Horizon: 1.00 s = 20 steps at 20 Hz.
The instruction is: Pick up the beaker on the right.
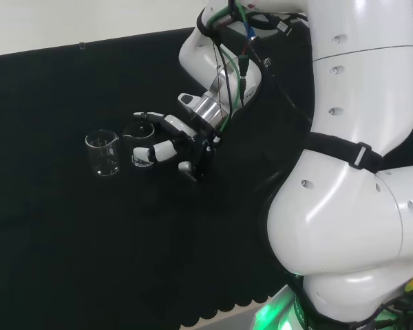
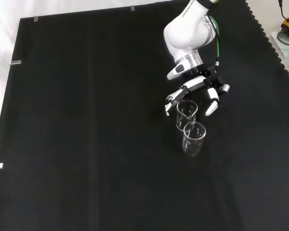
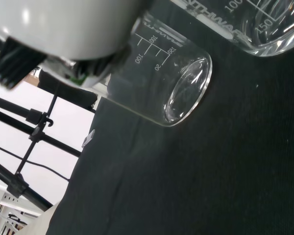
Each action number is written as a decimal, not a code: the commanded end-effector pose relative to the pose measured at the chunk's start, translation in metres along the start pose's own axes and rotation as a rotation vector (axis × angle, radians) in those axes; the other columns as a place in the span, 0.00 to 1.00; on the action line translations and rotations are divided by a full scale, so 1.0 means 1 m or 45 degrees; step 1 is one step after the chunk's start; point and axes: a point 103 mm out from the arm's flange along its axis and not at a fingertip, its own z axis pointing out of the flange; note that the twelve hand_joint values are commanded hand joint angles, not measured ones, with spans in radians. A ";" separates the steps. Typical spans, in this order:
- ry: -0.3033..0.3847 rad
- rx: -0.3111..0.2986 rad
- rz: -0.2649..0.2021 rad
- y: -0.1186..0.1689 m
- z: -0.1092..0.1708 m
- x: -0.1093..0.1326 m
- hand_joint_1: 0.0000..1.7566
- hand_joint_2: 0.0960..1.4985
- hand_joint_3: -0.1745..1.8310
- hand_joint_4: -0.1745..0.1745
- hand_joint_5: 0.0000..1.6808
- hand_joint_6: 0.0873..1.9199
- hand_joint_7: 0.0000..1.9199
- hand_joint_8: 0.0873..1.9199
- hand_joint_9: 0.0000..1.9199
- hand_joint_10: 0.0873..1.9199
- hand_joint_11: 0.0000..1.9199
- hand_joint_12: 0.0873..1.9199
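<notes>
**A robotics lab bench**

The place looked like a robotics laboratory. A table was draped in black cloth with a scalloped edge, taped down at its borders. On it stood two clear glass beakers with printed measuring scales, the kind of ware a lab uses. A white arm with exposed cables worked over it. In the wrist view, black stands with trailing wires stood beyond the table against a pale wall.
</notes>
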 end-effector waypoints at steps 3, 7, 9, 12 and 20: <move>0.015 0.006 -0.006 0.002 0.004 0.001 0.55 0.15 0.59 0.33 0.22 0.00 0.11 0.31 0.16 0.30 0.00 0.65; 0.003 0.004 -0.001 0.002 0.007 -0.001 0.55 0.15 0.59 0.33 0.22 0.00 0.11 0.31 0.16 0.30 0.00 0.65; 0.016 0.003 0.005 0.003 0.006 -0.001 0.55 0.15 0.59 0.33 0.22 0.00 0.11 0.31 0.16 0.30 0.00 0.65; 0.024 0.012 0.004 0.003 0.006 -0.002 0.55 0.15 0.59 0.33 0.23 0.00 0.11 0.31 0.16 0.30 0.00 0.65; 0.037 -0.010 0.026 0.005 0.007 -0.007 0.56 0.16 0.59 0.35 0.28 0.00 0.13 0.31 0.17 0.30 0.00 0.66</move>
